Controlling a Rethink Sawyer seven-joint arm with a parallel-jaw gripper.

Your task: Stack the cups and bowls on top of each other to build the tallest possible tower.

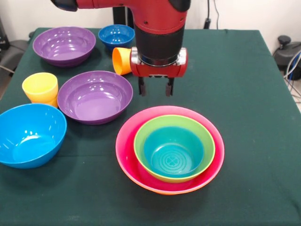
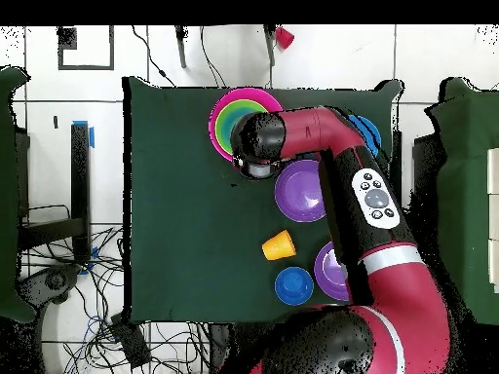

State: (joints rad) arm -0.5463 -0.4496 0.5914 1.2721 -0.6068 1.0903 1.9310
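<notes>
The tower stands at the front centre: a teal bowl (image 1: 174,155) inside a green bowl (image 1: 139,141) inside a large pink bowl (image 1: 123,141), with an orange rim (image 1: 162,191) showing underneath. My gripper (image 1: 155,90) hangs open and empty just above the pink bowl's far rim. A purple bowl (image 1: 95,96) sits to the left of it. A second purple bowl (image 1: 64,44) and a small dark-blue bowl (image 1: 116,35) sit at the back. An orange cup (image 1: 121,60) lies on its side behind the gripper. A yellow cup (image 1: 40,87) and a light-blue bowl (image 1: 29,134) sit at the left.
In the overhead view the arm (image 2: 375,195) covers the gripper, the yellow cup and most of the light-blue bowl (image 2: 366,127). The tower (image 2: 218,112), a purple bowl (image 2: 300,190), the orange cup (image 2: 279,245) and the dark-blue bowl (image 2: 293,284) show on the green cloth (image 2: 175,195).
</notes>
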